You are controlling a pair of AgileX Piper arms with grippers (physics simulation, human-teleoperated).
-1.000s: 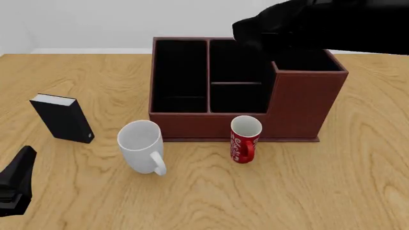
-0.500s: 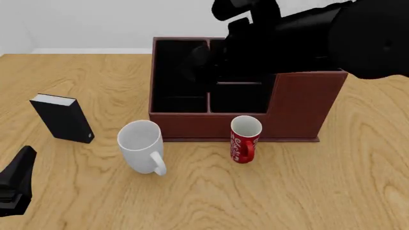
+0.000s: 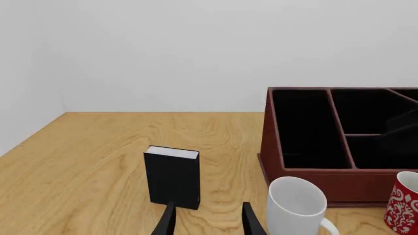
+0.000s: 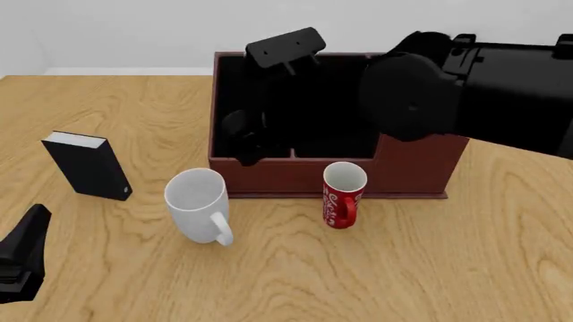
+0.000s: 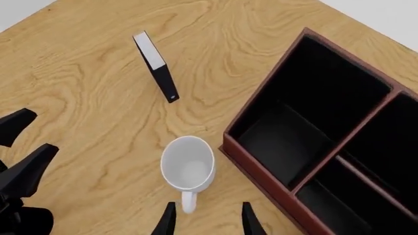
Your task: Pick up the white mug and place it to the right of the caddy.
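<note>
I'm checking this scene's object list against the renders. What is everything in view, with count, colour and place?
Glossy white ceramic mug: 1, white, upright in front of the caddy's left end, handle toward the camera.
Slim red mug with white lettering: 1, red, upright against the caddy's front, right of the white mug.
Leather-look caddy: 1, reddish-brown, black-lined, mid-table.
Small box with white top: 1, black, standing left of the mugs.
Wooden table: 1, light wood.
Left gripper: black, open, low near the left edge.
Right gripper: black, open, over the caddy, above the white mug.
</note>
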